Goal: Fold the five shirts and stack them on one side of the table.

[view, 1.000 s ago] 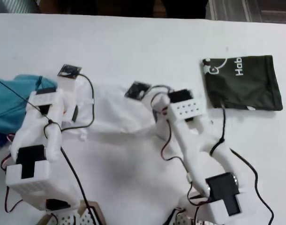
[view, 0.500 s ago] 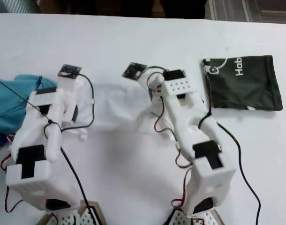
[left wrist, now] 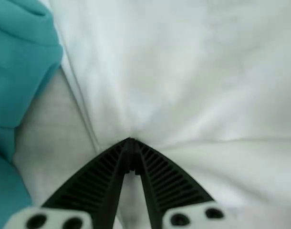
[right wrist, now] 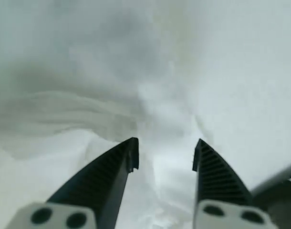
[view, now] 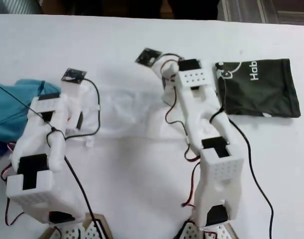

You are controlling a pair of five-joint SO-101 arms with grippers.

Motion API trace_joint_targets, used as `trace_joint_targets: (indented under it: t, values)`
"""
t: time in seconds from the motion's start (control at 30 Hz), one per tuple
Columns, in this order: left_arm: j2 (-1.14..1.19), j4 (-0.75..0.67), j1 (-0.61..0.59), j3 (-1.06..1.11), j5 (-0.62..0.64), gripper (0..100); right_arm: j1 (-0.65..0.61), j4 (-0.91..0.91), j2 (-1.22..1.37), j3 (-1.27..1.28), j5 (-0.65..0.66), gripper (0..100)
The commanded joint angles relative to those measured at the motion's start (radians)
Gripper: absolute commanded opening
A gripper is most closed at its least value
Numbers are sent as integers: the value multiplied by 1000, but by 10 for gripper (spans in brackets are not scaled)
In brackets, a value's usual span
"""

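Left hand (left wrist: 131, 151) pinching white shirt (left wrist: 183, 71), right hand (right wrist: 165, 147) spread

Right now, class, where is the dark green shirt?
High view: the folded dark green shirt lies flat at the right of the table, beside the right arm.

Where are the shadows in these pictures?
High view: faint grey shadows lie on the white table. Right wrist view: a dark shadow covers the crumpled white fabric shirt beyond the right end effector. Left wrist view: evenly bright, only soft creases.
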Motion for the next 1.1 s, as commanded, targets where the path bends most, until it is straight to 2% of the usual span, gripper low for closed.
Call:
trace_joint_targets:
  t: [0.0, 0.07, 0.17, 0.2, 0.33, 0.53, 0.63, 0.87, 1.07]
  values:
    - [-14, -14, 11, 7, 0, 27, 27, 48, -10, -101, -8, 183]
    - [-14, -14, 11, 7, 0, 27, 31, 127, -10, -146, -48, 159]
    - [-14, -14, 11, 7, 0, 27, 24, 269, -10, -201, -92, 2]
    - [-14, -14, 11, 7, 0, 27, 22, 311, -10, -207, -100, 29]
    - [-14, -14, 11, 5, 0, 27, 5, 409, -10, -206, -103, 22]
    - [-14, -14, 11, 5, 0, 27, -1, 438, -8, -121, -104, 21]
    - [-14, -14, 11, 5, 0, 27, 16, 407, 1, -52, -97, 21]
    - [-14, -14, 11, 5, 0, 27, 113, 104, 36, 71, -95, 21]
    - [-14, -14, 11, 7, 0, 27, 147, -44, 99, 71, -95, 21]
